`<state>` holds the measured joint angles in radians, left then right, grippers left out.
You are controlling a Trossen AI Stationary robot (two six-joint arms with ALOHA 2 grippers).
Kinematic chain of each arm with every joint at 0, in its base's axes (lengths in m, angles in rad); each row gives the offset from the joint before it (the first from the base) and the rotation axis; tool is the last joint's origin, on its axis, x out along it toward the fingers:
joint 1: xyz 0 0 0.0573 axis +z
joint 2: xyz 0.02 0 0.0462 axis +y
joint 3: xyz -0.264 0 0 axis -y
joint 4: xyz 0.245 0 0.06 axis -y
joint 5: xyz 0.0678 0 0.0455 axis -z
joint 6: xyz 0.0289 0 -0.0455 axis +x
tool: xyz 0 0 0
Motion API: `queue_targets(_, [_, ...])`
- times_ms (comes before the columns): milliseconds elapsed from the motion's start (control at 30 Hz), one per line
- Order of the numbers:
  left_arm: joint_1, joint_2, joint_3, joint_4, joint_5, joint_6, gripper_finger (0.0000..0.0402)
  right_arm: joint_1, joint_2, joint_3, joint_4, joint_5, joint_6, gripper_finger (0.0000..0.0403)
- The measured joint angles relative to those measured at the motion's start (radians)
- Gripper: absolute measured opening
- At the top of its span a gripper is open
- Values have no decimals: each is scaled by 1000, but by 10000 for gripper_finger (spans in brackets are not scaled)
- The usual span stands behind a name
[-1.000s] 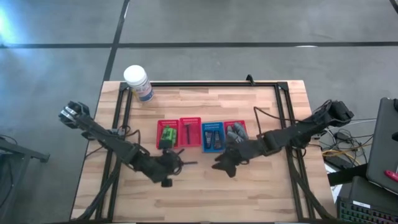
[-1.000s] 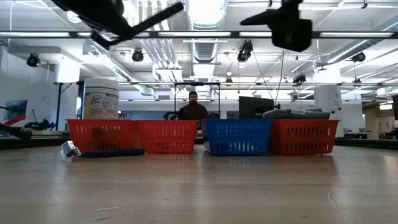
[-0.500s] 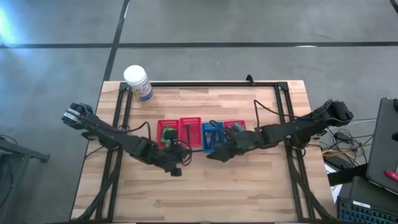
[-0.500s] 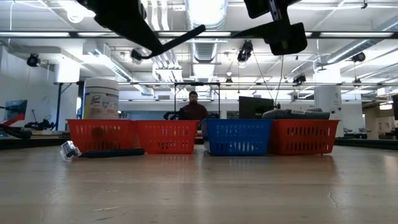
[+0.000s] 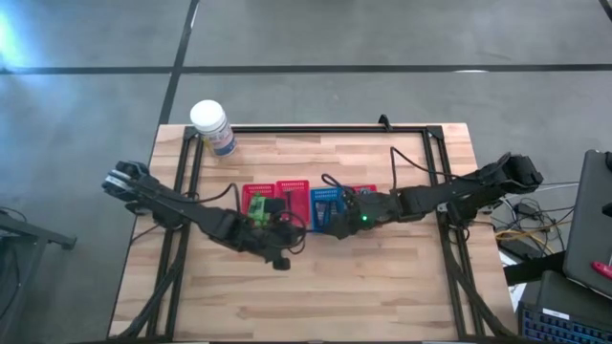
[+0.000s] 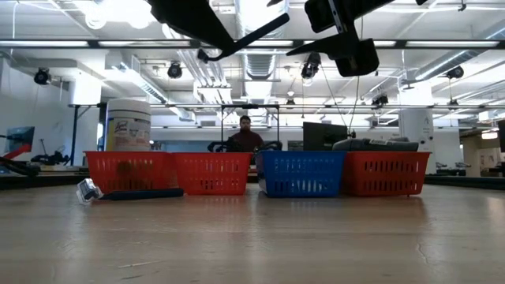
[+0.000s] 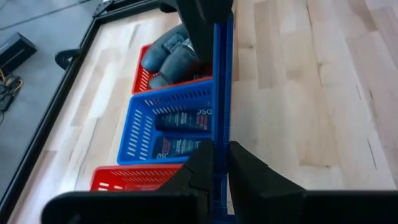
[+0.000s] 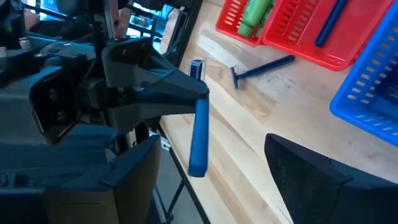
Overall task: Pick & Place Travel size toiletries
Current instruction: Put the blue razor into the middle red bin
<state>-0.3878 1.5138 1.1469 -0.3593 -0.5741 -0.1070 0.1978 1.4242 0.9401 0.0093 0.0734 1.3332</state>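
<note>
Both arms closer in over the basket row than a second ago.
Left tool (image 7: 221, 157) pinching a razor (image 7: 222, 74) by its blue handle, carried up from the near worktop (image 5: 382, 287) to just above the blue basket (image 7: 155, 134). Right tool (image 8: 224, 186) spread, empty, shifted over beside it. Looks like a handover is next. Second razor (image 8: 264, 67) loose on the worktop, yet to collect.
</note>
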Motion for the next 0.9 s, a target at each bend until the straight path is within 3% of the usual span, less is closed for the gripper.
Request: queue_targets(900, [5,4,5,9,1,-5,30,-11,0,0,-4,5,-46,145])
